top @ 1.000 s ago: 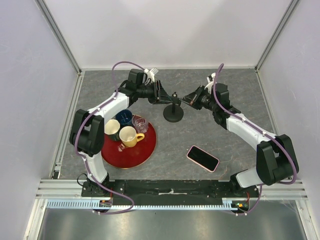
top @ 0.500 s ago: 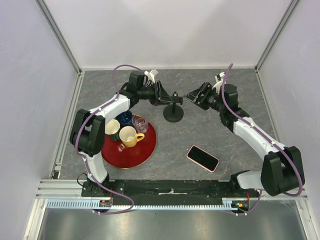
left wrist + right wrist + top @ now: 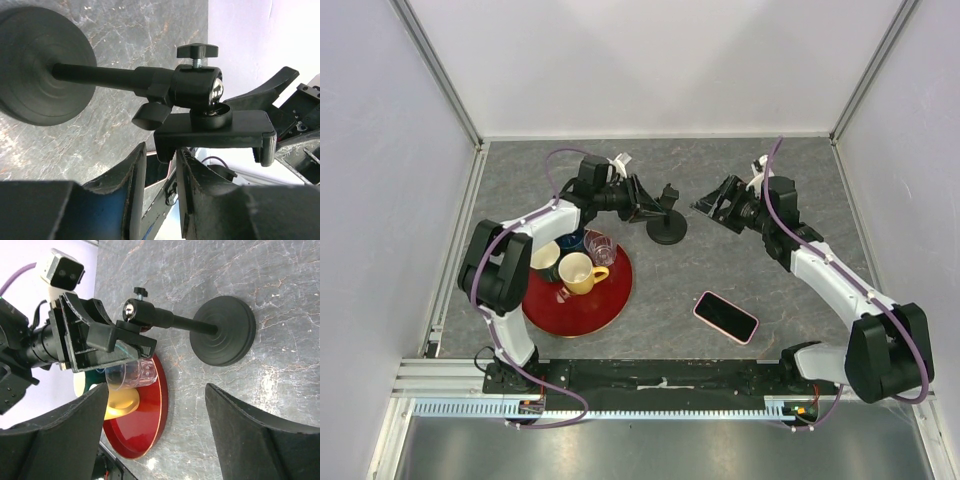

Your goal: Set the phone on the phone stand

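The phone (image 3: 726,316), black screen and pink rim, lies flat on the table near the right arm's base, with no gripper near it. The phone stand (image 3: 667,230) stands at centre back: round base (image 3: 42,65), post and clamp head (image 3: 215,131). My left gripper (image 3: 645,200) reaches the head from the left. Its narrow jaws (image 3: 160,150) are closed round the clamp's end lip. My right gripper (image 3: 718,202) hangs open a short way right of the stand, with nothing between its fingers (image 3: 156,390). It faces the stand's base (image 3: 222,330).
A red round tray (image 3: 590,305) sits left of the stand, under the left arm. It carries a yellow mug (image 3: 582,272), a cream mug (image 3: 544,256), a dark blue mug (image 3: 568,236) and a clear glass (image 3: 600,247). White walls enclose the table.
My right gripper has opened wide and drawn back to the right, away from the stand's head. The left gripper's jaws have narrowed and turned slightly at the clamp.
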